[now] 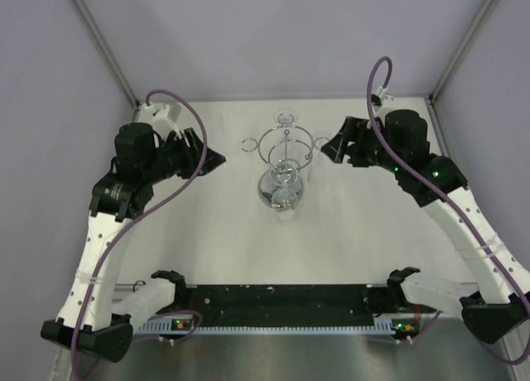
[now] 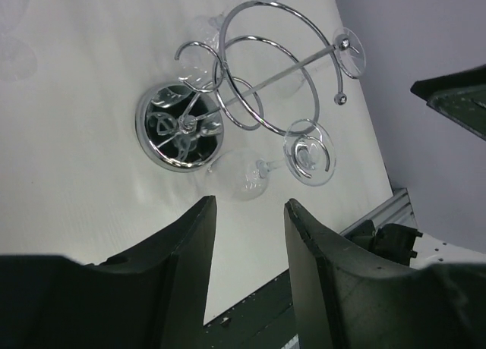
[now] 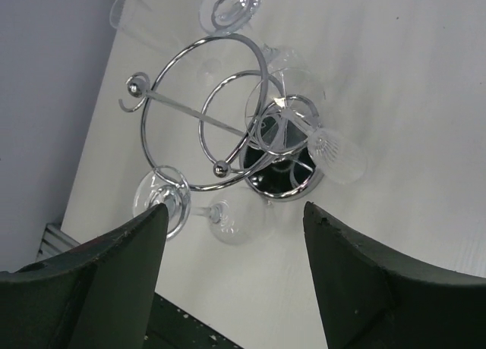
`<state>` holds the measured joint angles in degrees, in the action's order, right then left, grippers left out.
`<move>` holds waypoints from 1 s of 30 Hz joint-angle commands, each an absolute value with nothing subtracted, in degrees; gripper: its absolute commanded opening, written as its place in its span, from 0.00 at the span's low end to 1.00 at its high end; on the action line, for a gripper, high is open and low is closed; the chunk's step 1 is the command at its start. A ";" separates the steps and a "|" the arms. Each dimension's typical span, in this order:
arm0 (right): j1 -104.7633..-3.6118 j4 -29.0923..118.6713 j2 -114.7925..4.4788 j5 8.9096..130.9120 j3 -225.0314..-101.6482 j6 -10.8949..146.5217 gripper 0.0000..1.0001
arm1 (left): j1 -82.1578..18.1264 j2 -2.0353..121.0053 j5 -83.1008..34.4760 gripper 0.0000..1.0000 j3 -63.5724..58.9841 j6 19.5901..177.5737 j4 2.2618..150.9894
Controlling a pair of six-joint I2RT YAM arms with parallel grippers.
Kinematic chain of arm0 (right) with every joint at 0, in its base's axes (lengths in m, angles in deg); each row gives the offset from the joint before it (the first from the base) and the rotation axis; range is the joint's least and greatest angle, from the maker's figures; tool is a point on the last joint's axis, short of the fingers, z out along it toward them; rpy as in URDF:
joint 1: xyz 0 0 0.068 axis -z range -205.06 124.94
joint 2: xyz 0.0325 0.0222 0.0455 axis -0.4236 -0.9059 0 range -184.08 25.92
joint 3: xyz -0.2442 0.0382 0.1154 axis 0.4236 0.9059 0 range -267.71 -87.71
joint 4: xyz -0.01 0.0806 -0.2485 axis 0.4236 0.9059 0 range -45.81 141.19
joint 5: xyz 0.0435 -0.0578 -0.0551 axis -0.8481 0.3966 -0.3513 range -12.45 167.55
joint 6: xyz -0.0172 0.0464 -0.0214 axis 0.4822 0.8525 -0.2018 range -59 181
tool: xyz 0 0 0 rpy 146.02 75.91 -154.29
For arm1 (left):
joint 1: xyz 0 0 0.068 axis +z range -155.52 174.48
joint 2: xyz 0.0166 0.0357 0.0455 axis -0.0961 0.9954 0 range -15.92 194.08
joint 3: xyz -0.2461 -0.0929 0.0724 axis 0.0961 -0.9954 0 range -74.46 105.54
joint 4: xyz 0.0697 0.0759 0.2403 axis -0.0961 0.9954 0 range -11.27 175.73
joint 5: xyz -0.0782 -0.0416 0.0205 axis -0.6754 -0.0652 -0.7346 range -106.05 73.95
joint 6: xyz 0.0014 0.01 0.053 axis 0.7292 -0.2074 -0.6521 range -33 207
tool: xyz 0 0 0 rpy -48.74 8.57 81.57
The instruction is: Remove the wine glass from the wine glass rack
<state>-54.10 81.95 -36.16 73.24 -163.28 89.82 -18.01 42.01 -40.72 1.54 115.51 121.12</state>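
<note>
A chrome wine glass rack (image 1: 286,153) stands upright near the middle of a white table (image 1: 373,248). Its round mirrored base (image 1: 277,192) sits flat on the surface, and curved wire loops spread out around a thin central post.

A clear wine glass (image 1: 286,202) hangs upside down on the near side of the rack. The left wrist view shows this wine glass (image 2: 241,174) with its foot caught in a small wire loop and its bowl low down, just beside the base. The right wrist view shows the same wine glass (image 3: 231,221) from the other side of the rack.

A second glass (image 1: 286,116) hangs on the far side of the rack, and a third glass (image 1: 248,143) hangs on its right side.

The left gripper (image 1: 217,159) is to the left of the rack, apart from it and pointing toward it. In its own camera, the left gripper (image 2: 249,205) has its dark fingers partly spread, with only bare table between them, and it holds nothing.

The right gripper (image 1: 327,145) is just to the right of the rack, close to the loops but not touching them. In its own camera, the right gripper (image 3: 235,212) has its fingers spread wider than the left's, and it is also empty.

A black strip (image 1: 281,296) runs along the table edge nearest the arm bases, well apart from the rack.
</note>
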 commanded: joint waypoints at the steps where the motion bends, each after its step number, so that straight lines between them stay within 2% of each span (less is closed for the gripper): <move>1: -49.16 76.37 -37.09 66.93 -163.48 93.34 0.71 | -18.17 38.49 -45.93 0.47 -1.60 115.92 116.96; 5: -45.72 72.94 -38.32 62.53 -161.71 95.71 0.68 | -18.17 37.08 -45.75 0.47 -2.30 114.60 118.10; 13: -40.10 68.55 -40.69 57.52 -158.55 99.58 0.64 | -18.17 33.74 -53.66 0.47 -8.63 119.69 111.17; 23: -39.39 61.87 -44.30 55.85 -155.03 103.36 0.61 | -18.17 33.03 -54.11 0.47 -9.51 119.61 112.04; 30: -39.21 57.82 -46.23 55.32 -153.27 106.26 0.49 | -18.17 32.77 -54.02 0.47 -10.57 119.08 112.39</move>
